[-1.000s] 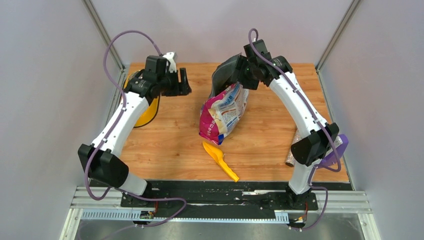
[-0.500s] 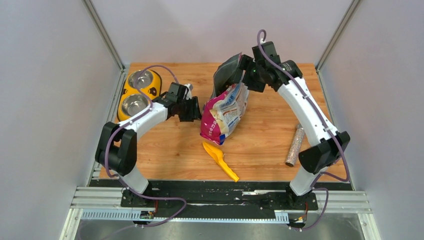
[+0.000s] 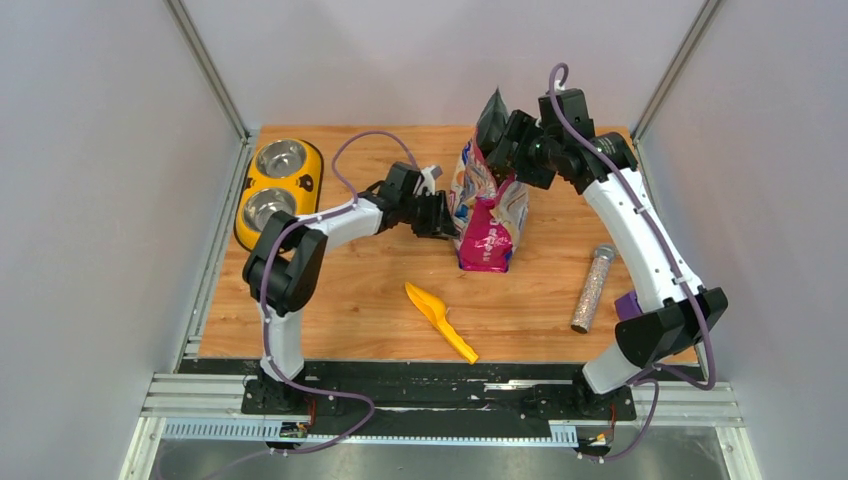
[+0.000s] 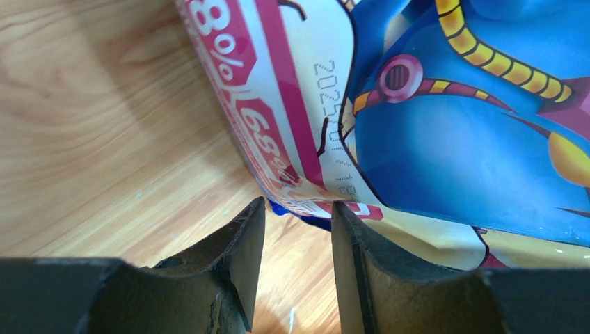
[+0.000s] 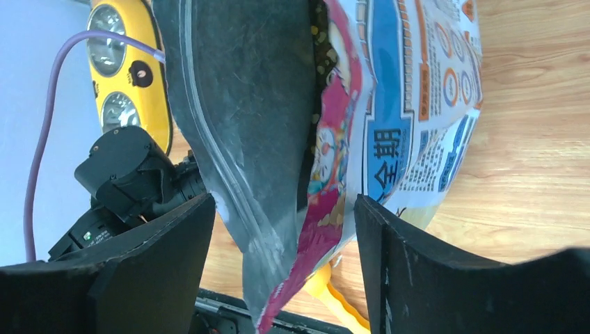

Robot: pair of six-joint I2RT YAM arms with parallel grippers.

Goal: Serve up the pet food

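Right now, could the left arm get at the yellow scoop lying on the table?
Probably yes. The scoop lies in the open with nothing on it, and the left gripper, next to the bag, has its fingers apart, so it looks free to swing over.

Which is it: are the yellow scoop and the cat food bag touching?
Apart. The top external view shows bare table between the yellow scoop and the cat food bag at its bottom edge.

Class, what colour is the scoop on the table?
Yellow-orange scoop; best in the top external view.
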